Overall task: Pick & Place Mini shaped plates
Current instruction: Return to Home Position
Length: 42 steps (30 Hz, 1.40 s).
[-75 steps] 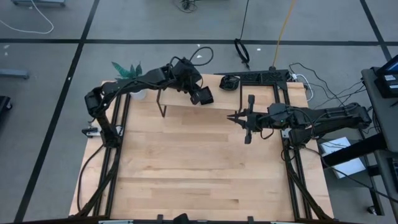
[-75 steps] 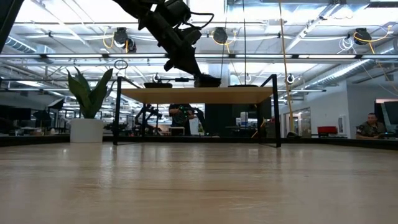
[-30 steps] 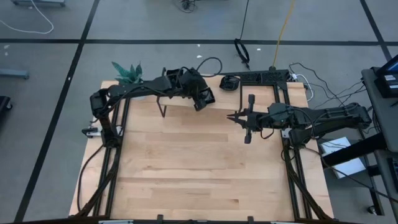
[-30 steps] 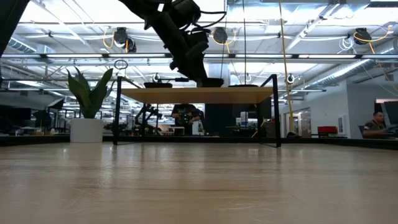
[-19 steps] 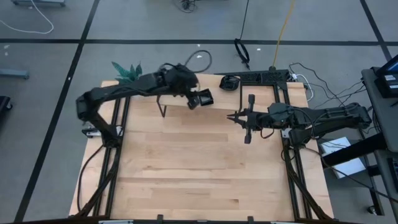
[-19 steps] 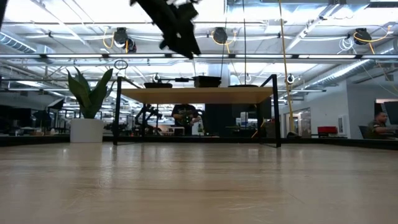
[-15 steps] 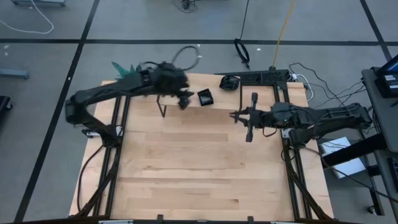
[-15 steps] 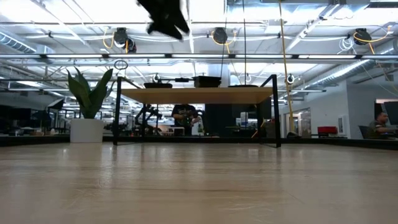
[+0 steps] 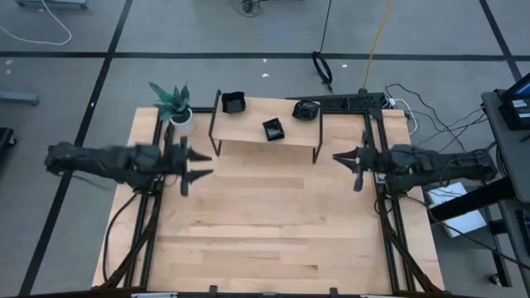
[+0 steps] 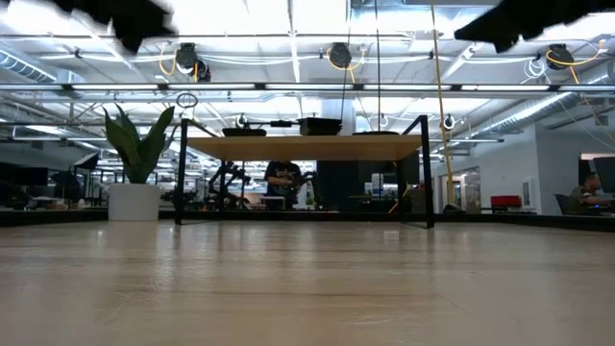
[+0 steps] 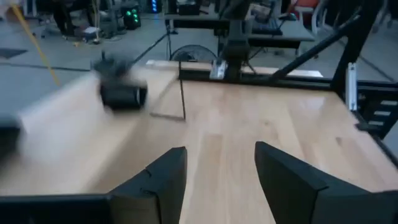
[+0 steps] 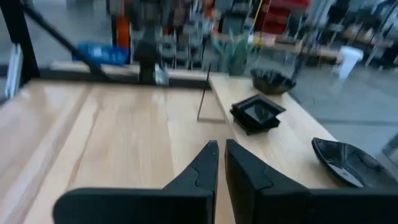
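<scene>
Plates (image 9: 272,129) on the shelf (image 9: 248,136) could topple if the spread-fingered left gripper (image 9: 203,164) or the empty, pinched-together right gripper (image 9: 338,157) clips it.

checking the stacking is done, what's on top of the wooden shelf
On the wooden shelf: a glossy black square plate stack mid-shelf, another black dish pile back left, a black rounded dish back right. Top plates cover how many lie beneath.

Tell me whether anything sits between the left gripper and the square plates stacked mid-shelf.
Nothing visible blocks it. Only bare table lies between the left gripper, fingers open, and the square plate stack on the shelf; the shelf's front leg stands close beside that path.
</scene>
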Each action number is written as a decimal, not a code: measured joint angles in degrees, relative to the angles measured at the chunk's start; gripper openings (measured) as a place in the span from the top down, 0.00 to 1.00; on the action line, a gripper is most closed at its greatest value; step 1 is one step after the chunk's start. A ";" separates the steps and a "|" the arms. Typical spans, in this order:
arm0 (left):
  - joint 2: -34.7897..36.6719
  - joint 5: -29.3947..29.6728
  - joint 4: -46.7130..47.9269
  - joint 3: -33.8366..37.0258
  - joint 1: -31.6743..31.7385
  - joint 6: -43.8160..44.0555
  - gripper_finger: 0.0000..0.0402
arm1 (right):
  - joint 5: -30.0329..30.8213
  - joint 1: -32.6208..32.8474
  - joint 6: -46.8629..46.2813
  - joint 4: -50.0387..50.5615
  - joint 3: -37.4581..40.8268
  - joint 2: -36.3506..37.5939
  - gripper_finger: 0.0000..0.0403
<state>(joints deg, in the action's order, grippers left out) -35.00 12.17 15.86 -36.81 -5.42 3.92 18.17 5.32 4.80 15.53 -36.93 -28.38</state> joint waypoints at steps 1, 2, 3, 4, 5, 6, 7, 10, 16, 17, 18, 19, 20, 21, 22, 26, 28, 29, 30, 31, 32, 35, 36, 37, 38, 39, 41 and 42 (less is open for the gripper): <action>3.50 1.34 -4.05 6.16 -1.16 1.35 0.52 | 0.00 0.00 0.02 -2.71 3.06 2.19 0.95; 6.52 2.44 -8.35 11.66 -2.18 2.65 0.52 | -0.05 0.00 0.20 -5.55 5.95 4.18 0.95; 9.45 3.22 -12.90 16.76 -3.08 3.45 0.51 | -0.15 0.00 0.41 -8.20 8.74 5.87 0.95; 12.13 3.51 -17.53 21.51 -3.96 3.71 0.51 | -0.18 0.00 0.73 -10.77 11.41 7.19 0.95; 14.40 3.47 -21.61 25.55 -4.76 3.27 0.50 | -0.22 0.00 1.24 -13.11 13.72 8.22 0.95; 16.36 3.50 -24.93 29.27 -5.55 2.41 0.50 | -0.12 0.00 1.62 -15.08 15.84 9.14 0.95; 17.97 3.57 -27.62 32.48 -6.27 1.53 0.50 | 0.14 0.00 1.70 -16.75 17.57 9.98 0.95; 21.69 5.43 -27.04 35.95 -8.30 -0.24 0.49 | 2.81 0.04 1.84 -18.34 20.77 12.99 0.95; 23.29 7.37 -27.00 35.99 -12.59 -5.83 0.52 | 0.34 0.03 0.13 -15.38 26.29 20.94 0.95; 23.42 7.46 -27.60 35.98 -13.11 -6.38 0.52 | -0.41 0.04 0.03 -15.55 27.61 22.57 0.95; 23.45 7.47 -28.30 35.97 -13.57 -6.59 0.52 | -0.50 0.05 -0.06 -15.86 29.17 24.01 0.95; 23.45 7.47 -28.69 35.97 -13.88 -6.81 0.52 | -0.41 0.04 -0.06 -16.51 30.63 25.11 0.95; 23.40 7.48 -29.12 35.97 -14.04 -6.99 0.52 | -0.31 0.04 -0.03 -18.30 31.94 26.15 0.95; 23.40 7.50 -29.47 35.97 -14.20 -7.06 0.52 | -0.35 0.00 0.28 -18.88 33.38 27.24 0.95; 23.44 7.58 -29.55 35.96 -14.26 -6.92 0.52 | -0.36 0.03 0.54 -19.92 34.82 28.12 0.95; 23.27 7.58 -27.70 35.95 -14.24 -5.15 0.50 | -0.48 0.04 1.43 -20.16 35.81 27.46 0.95; 23.03 7.53 -27.28 35.95 -14.22 -5.17 0.49 | -0.46 0.04 0.77 -20.21 35.83 27.06 0.95; 23.02 7.53 -27.34 35.95 -14.22 -5.15 0.49 | -0.45 0.04 0.53 -20.17 35.86 26.79 0.95; 23.03 7.53 -27.44 35.95 -14.22 -5.10 0.49 | -0.46 0.03 0.48 -20.15 35.87 26.56 0.95; 23.03 7.55 -27.50 35.95 -14.22 -5.09 0.50 | -0.47 0.03 0.41 -20.14 35.87 26.36 0.95; 23.03 7.53 -27.48 35.95 -14.22 -5.09 0.50 | -0.46 0.02 0.39 -20.13 35.88 26.05 0.95; 23.03 7.53 -27.86 35.95 -14.22 -4.95 0.51 | -0.45 0.02 0.00 -20.28 35.94 25.25 0.95; 23.03 7.51 -27.78 35.95 -14.22 -4.97 0.52 | -0.46 0.02 -1.28 -20.32 35.94 25.11 0.95; 23.02 7.50 -27.75 35.95 -14.22 -5.06 0.52 | -0.46 0.02 -2.45 -20.33 35.95 24.98 0.95; 23.03 7.49 -27.89 35.95 -14.22 -5.07 0.52 | -0.46 0.04 -3.29 -20.34 35.97 24.87 0.95; 23.03 7.50 -27.96 35.95 -14.22 -5.07 0.52 | -0.46 0.03 -3.78 -20.38 35.98 24.85 0.95; 23.03 7.47 -27.94 35.95 -14.22 -5.11 0.52 | -0.46 0.04 -4.12 -20.48 35.98 24.85 0.95; 23.03 7.49 -27.94 35.95 -14.22 -5.11 0.52 | -0.44 0.04 -4.12 -20.57 35.98 24.85 0.95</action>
<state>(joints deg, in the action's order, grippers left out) -11.97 19.66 -12.08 -0.86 -19.64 -1.19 17.74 5.36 0.69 -5.04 -0.95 -3.53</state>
